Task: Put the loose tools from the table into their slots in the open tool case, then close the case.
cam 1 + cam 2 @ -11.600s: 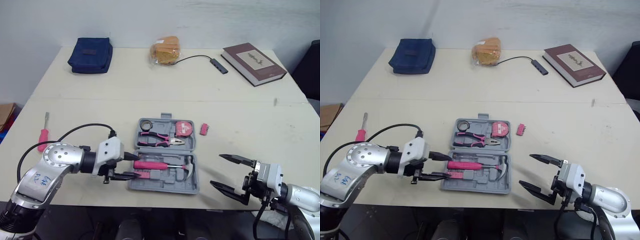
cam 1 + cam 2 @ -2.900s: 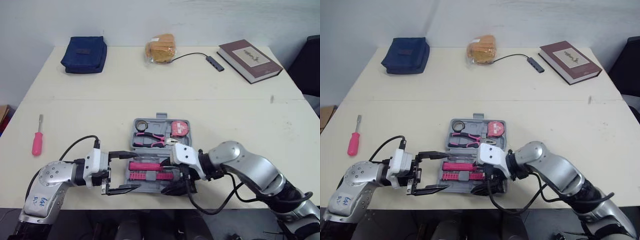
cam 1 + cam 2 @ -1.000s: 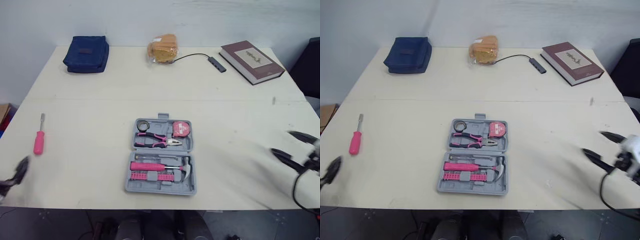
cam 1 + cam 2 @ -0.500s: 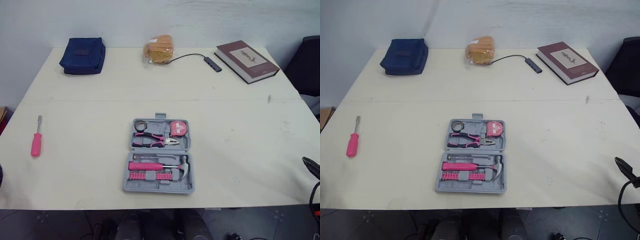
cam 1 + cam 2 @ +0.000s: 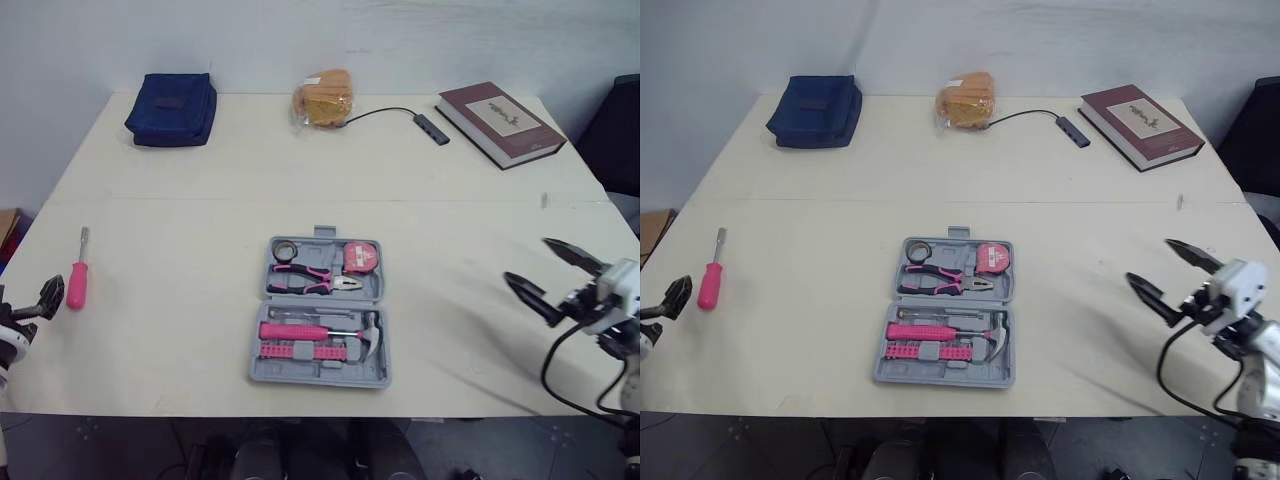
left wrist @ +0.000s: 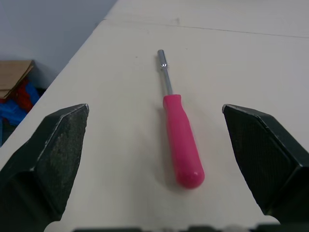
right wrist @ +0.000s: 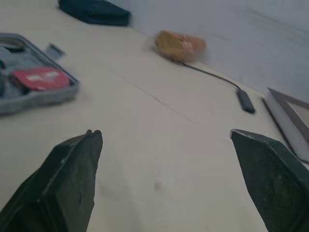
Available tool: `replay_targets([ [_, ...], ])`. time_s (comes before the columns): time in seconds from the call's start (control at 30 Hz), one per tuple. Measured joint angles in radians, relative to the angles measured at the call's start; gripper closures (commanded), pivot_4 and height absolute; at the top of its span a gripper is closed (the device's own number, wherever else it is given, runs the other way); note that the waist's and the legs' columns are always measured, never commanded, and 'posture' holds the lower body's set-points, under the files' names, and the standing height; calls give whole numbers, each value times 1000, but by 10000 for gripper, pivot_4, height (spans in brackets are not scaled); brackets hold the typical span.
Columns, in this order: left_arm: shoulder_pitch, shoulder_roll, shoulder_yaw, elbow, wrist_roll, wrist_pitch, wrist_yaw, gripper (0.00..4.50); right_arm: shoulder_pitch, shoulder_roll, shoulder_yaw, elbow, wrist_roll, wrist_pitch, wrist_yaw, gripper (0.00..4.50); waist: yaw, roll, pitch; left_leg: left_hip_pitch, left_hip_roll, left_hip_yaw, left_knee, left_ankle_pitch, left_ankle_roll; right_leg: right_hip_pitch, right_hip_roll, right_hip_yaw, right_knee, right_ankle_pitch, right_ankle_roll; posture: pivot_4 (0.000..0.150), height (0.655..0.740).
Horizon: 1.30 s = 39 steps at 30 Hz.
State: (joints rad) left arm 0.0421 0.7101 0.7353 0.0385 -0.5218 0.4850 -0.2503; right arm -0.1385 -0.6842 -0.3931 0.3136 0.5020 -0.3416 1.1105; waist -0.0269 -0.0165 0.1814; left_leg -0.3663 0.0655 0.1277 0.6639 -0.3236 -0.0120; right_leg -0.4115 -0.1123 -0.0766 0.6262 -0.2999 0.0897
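Note:
The grey tool case (image 5: 258,368) lies open and flat at the table's middle front, holding pink pliers (image 5: 308,279), a tape measure (image 5: 361,256), a pink-handled hammer (image 5: 315,331) and a pink bit strip. A pink screwdriver (image 5: 77,282) lies loose near the table's left edge. My left gripper (image 5: 35,303) is open just in front of it; in the left wrist view the screwdriver (image 6: 178,140) lies ahead between the spread fingers (image 6: 53,150). My right gripper (image 5: 548,272) hangs open over the table's right side, well clear of the case.
Along the back edge lie a navy pouch (image 5: 171,108), a bagged bread roll (image 5: 325,97), a cabled USB hub (image 5: 432,128) and a brown book (image 5: 502,110). Bare tabletop surrounds the case on both sides.
Both grippers have come back up into view: the left beside the screwdriver at the left edge, the right over the table's right side. The case and other tools have not moved, but the small pink bit piece that lay loose right of the case is now in it.

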Motion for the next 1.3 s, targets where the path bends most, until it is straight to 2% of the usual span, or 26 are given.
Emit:
replay_targets([
  [0.07,-83,44,-34,104,12,76,4,0,-4,45,66,-118,14,59,-16,951,-1,0,0,0,-1,0,0,0,1,0,0,0,1,0,0,1500,7400],
  [0.27,-182,56,-114,238,37,152,-24,0,-17,64,141,-302,36,178,-47,951,-1,0,0,-3,0,0,0,0,0,-2,0,-1,0,0,0,1500,7400],
  [0.53,-301,62,-131,373,64,179,-28,0,-31,66,153,-305,32,202,-50,951,1,0,0,-1,-1,1,0,1,1,-2,0,-1,2,0,0,1500,7400],
  [0.57,-301,74,-140,382,73,184,-36,5457,-31,66,153,-307,32,212,-46,0,1,0,0,-1,-1,0,0,1,0,-2,0,-1,3,0,0,1500,7400],
  [0.67,-302,81,-145,407,84,169,-58,15474,-30,66,153,-313,34,221,-38,0,1,1,0,-1,-1,1,0,2,0,-2,0,-1,2,0,0,1500,7400],
  [0.73,-302,80,-152,409,87,164,-81,24668,-30,60,155,-317,35,229,-13,0,6,1,0,-1,-3,1,0,2,1,-2,0,-1,2,0,0,1500,7400],
  [0.77,-302,80,-154,409,88,163,-84,26792,-30,59,155,-318,35,231,-9,0,6,1,0,-1,-3,1,0,2,1,-2,0,-1,2,0,0,1500,7400],
  [0.87,-302,76,-156,419,93,146,-102,38524,-30,59,171,-356,40,255,13,0,12,1,0,-1,-3,1,0,1,2,-2,-1,-1,2,0,1,1500,7400],
  [1.13,-302,4,-152,439,107,-48,-130,39307,-26,59,201,-471,50,290,13,0,34,2,-1,-2,-3,0,1,1,2,-2,-2,-2,2,0,1,1500,7400],
  [1.3,-272,-67,-199,355,107,-250,-256,39307,57,59,199,-523,50,304,-2,0,42,-2,-1,-4,-2,1,1,1,2,-2,0,-3,0,0,1,1500,7400],
])
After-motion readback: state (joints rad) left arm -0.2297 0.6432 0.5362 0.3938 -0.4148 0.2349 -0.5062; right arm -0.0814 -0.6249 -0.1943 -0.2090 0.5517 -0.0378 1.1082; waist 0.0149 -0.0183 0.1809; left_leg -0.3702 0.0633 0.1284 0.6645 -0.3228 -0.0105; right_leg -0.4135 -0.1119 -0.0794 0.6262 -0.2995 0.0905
